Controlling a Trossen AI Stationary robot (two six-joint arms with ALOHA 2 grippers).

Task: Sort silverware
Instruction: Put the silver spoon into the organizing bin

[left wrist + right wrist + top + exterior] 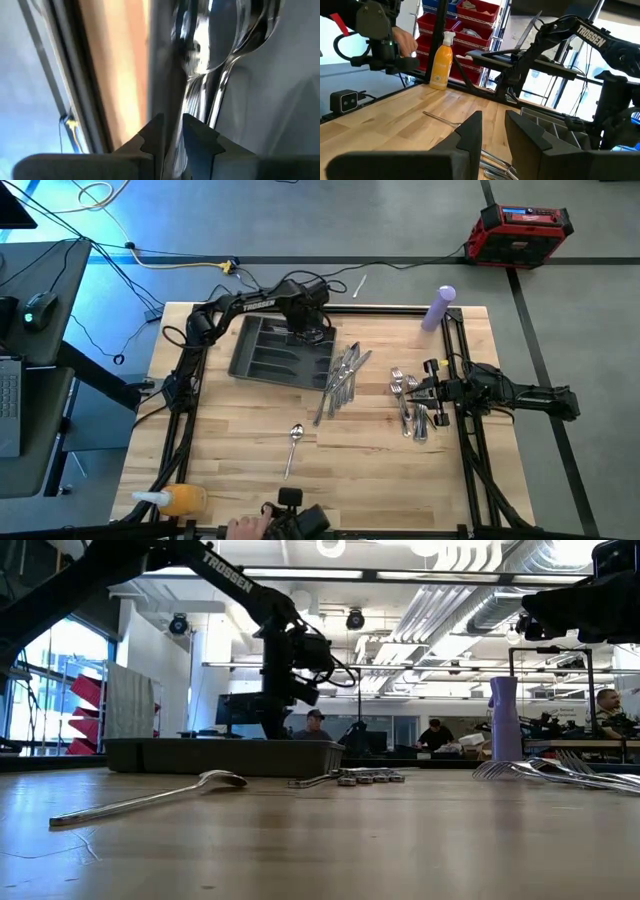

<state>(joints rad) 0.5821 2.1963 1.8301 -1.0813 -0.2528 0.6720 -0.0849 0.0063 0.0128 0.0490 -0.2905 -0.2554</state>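
Left gripper point(312, 332) sits down in the right end of the dark grey tray point(262, 350), at the far side of the table point(240, 450). Left wrist view: its fingers point(200, 137) are nearly together, letting go of a shiny spoon point(197, 65) whose handle runs between them, bowl pointing away into a tray compartment. More shiny metal lies beside it there, too blurred to sort out.

Right gripper point(436, 390) hangs over the fork pile point(410, 405) on the right side of the table, clear of it. Right wrist view: fingers point(470, 131) slightly parted, nothing between them.

Silverware layout:
- Knife pile point(340, 375): loose fan just right of the tray, near table centre, handles overlapping.
- Fork pile: right side, under the right gripper, tines showing in the low view point(500, 770).
- Single spoon point(292, 448): alone near the front, well apart from both piles, bowl toward the far side.

Other items: purple bottle point(438, 308) upright at the far right corner; orange spray bottle point(172, 500) standing at the near left corner. Red case point(520, 232) on the floor beyond the table. People point(315, 725) seated in the room behind, seen in the low view.
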